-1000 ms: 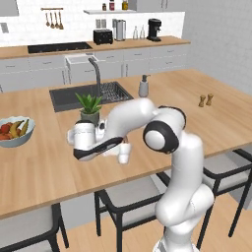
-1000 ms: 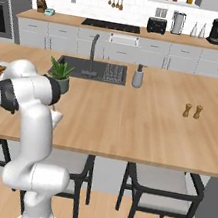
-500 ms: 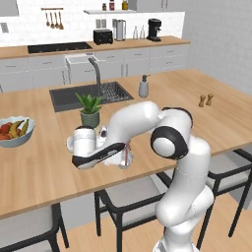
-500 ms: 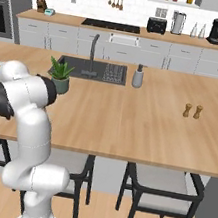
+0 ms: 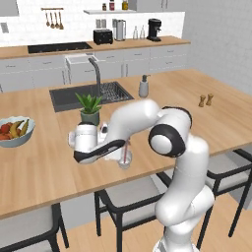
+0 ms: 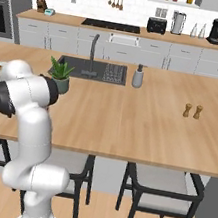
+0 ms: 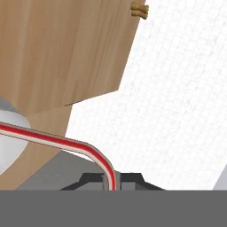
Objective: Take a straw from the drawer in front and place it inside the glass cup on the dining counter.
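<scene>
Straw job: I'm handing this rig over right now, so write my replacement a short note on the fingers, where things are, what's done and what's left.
Gripper: shut on the straw, held at its bent end.
Straw: red, runs from the fingers down to the glass cup; its lower part appears to be inside the cup.
Glass cup: on the dining counter, near the front edge, in front of the potted plant.
Done: straw fetched and brought to the cup.
Left: open the fingers, pull the hand back.

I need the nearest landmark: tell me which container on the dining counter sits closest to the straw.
The glass cup near the counter's front edge: the red straw rises right at it. The plant pot and fruit bowl stand farther away.
</scene>
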### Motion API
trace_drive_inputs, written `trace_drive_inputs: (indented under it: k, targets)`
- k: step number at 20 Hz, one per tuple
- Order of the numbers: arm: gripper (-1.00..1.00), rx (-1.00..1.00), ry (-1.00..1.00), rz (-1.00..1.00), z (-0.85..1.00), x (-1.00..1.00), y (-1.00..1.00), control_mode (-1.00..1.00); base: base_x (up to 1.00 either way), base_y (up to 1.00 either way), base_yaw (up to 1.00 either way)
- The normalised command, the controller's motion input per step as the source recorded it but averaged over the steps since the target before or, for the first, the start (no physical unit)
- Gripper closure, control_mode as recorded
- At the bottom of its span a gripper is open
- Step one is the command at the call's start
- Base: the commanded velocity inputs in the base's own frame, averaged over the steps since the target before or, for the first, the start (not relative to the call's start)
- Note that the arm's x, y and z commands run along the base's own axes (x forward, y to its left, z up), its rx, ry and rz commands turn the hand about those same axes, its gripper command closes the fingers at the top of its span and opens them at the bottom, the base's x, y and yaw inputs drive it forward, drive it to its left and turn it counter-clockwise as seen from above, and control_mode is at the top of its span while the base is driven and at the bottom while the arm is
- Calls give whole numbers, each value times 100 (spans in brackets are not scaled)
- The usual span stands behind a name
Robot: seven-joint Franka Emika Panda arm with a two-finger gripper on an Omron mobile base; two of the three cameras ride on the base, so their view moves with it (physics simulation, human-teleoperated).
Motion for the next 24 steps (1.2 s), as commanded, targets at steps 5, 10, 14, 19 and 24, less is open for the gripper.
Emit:
trace_drive_inputs:
  k: [5,10,14,19,24]
  targets:
    - [100,-1,-8,0,-1,25,0,-100,0,0,0]
    - [100,-1,-9,0,-6,0,0,-100,0,0,0]
    - [100,0,-10,0,-5,14,0,-100,0,0,0]
    - [100,-1,-10,0,-7,16,0,-100,0,0,0]
    - [-100,0,-3,0,-4,-9,0,-100,0,0,0]
